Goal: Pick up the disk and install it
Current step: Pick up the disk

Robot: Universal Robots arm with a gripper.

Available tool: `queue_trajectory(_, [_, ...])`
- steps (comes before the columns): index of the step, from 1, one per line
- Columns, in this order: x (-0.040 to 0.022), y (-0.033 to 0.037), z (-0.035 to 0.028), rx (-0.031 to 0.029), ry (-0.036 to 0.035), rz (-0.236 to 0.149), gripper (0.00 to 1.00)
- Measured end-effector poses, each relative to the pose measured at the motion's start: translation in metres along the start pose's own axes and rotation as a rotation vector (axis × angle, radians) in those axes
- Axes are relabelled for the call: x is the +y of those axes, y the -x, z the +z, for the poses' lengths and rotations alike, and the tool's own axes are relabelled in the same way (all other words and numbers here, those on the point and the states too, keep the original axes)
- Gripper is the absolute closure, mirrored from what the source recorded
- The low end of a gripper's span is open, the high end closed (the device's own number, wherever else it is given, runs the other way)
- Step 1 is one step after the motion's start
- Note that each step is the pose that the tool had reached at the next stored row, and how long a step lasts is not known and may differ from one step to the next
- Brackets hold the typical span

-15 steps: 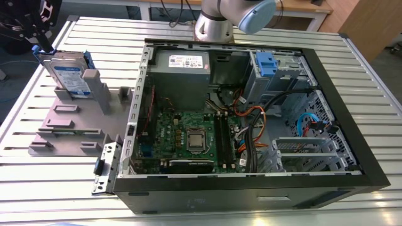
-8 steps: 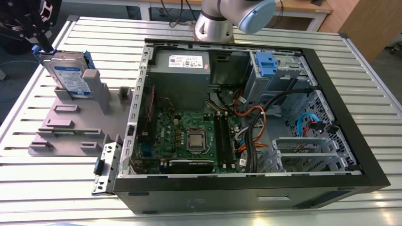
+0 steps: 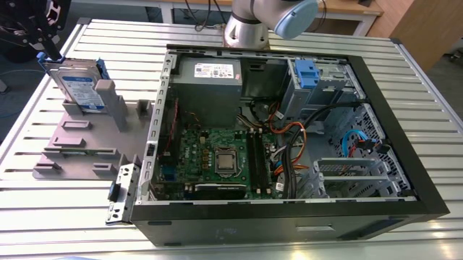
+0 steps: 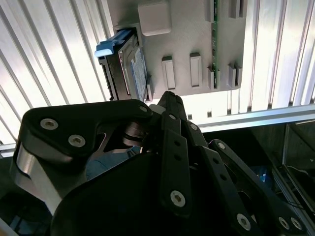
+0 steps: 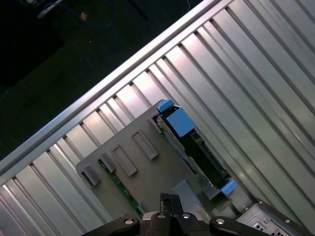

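The pick-up step was in hand, and nothing of the install had begun. The flat silver-metal disk with its white-and-blue label and blue plastic caddy rails (image 3: pixel 78 86) stood on edge in a slot of the grey plastic slotted holder (image 3: pixel 79 143). The holder lay on the ribbed aluminium table (image 3: pixel 434 97), on the exterior view's left of the open black desktop computer case (image 3: pixel 289 222). In both wrist views the disk (image 4: pixel 125 69) (image 5: pixel 197 147) sat seated in that holder, one blue rail end uppermost.

The black gripper (image 3: pixel 40 43) hung just above the disk's upper corner, close to it; whether it touched could not be told. In the second wrist view the gripper (image 4: pixel 152 105) pointed down toward the disk and holder. Whether it was released or clenched could not be told, and by my reading it did not yet carry the disk.

Inside the case, the grey metal drive bay (image 3: pixel 329 86) with its fixed blue plastic bracket (image 3: pixel 307 73) sat well apart from the disk, at the far corner.

As a judgement, the grasp called for squaring up over the disk's top edge, closing on its flat faces rather than the rails, and drawing it straight along the slot so it would not bind
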State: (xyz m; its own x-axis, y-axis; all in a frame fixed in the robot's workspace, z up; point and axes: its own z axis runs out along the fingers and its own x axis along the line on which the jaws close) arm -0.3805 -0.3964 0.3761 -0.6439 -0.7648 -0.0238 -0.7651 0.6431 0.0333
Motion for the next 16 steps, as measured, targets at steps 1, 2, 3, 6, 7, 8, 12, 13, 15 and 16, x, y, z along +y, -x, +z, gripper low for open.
queue_trajectory(1, [0.0000, 0.0000, 0.0000, 0.0001, 0.0000, -0.001, 0.89])
queue_trajectory(2, [0.0000, 0.0000, 0.0000, 0.0001, 0.0000, -0.002, 0.89])
queue_trajectory(3, [0.0000, 0.0000, 0.0000, 0.0001, 0.0000, -0.003, 0.89])
queue_trajectory(6, [0.0000, 0.0000, 0.0000, 0.0002, 0.0001, -0.007, 0.89])
queue_trajectory(7, [0.0000, 0.0000, 0.0000, 0.0002, 0.0001, -0.008, 0.89])
queue_trajectory(8, [0.0000, 0.0000, 0.0000, 0.0003, 0.0002, -0.009, 0.89])
queue_trajectory(12, [0.0000, 0.0000, 0.0000, 0.0005, 0.0003, -0.015, 0.89])
queue_trajectory(13, [0.0000, 0.0000, 0.0000, 0.0006, 0.0003, -0.016, 0.89])
queue_trajectory(15, [0.0000, 0.0000, 0.0000, 0.0006, 0.0004, -0.020, 0.89])
queue_trajectory(16, [0.0000, 0.0000, 0.0000, 0.0007, 0.0004, -0.021, 0.89])
